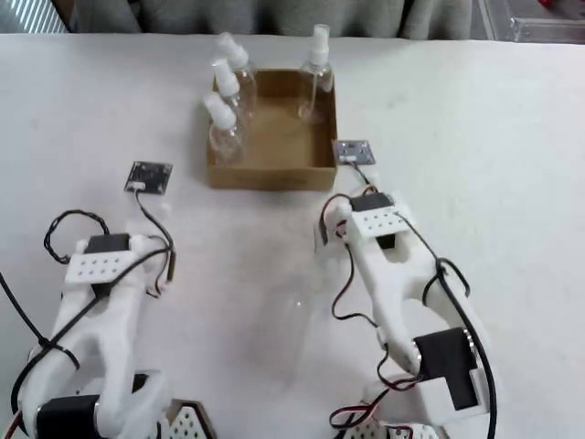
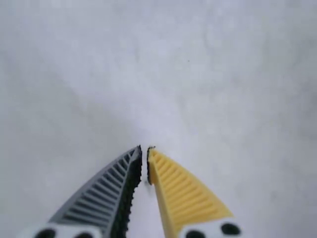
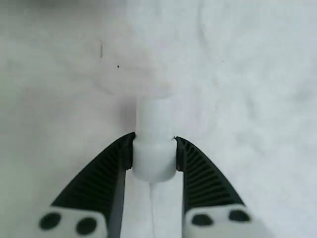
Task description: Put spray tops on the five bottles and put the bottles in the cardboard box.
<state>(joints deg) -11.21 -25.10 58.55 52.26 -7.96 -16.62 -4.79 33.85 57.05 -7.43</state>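
1. On the desk (image 1: 475,110) between the arms, the fifth bottle (image 1: 291,325) shows faintly; clear plastic, probably light and slippery. Four topped bottles (image 1: 315,87) stand in the cardboard box (image 1: 271,174).
2. Left end effector (image 2: 144,151): pressed together, empty.
3. Right end effector (image 3: 154,144) pinches a spray top (image 3: 154,124) by its stiff collar, a sensible hold.

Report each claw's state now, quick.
Left claw: shut, holding nothing.
Right claw: shut on a white spray top.
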